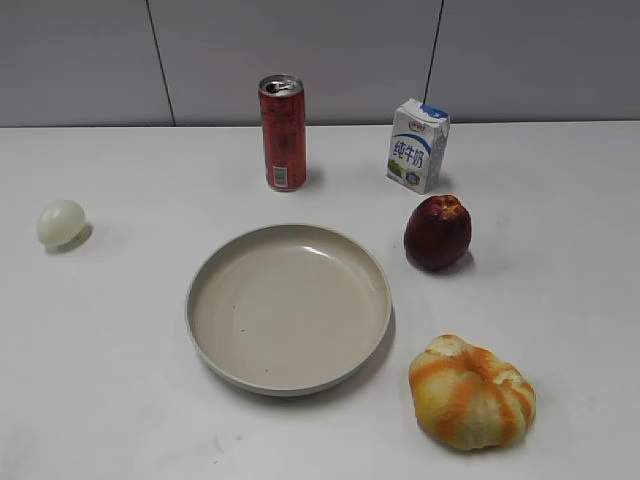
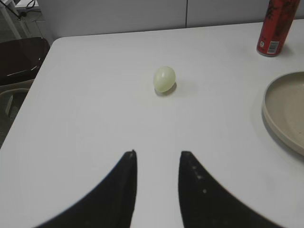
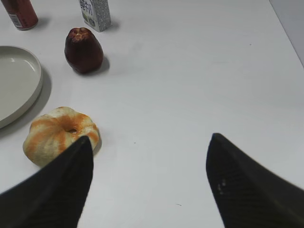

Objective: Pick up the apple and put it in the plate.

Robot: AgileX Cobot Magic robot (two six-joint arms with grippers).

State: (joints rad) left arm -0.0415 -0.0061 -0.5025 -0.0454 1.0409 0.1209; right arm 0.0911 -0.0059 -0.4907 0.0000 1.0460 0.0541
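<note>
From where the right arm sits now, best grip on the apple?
Grip the apple across its widest middle, coming from above. It stands upright with the stem dimple up, nothing touching it. The milk carton stands close behind, so close the right end effector left-right, not front-back.

milk carton (image 1: 417,145) crowds the apple (image 1: 437,232) from behind; its right side is open.

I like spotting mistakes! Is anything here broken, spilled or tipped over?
Nothing stands out. The red can and milk carton stand upright, the plate lies flat and empty, and the apple, the orange-and-yellow fruit and the pale ball rest on the table. No spills.
</note>
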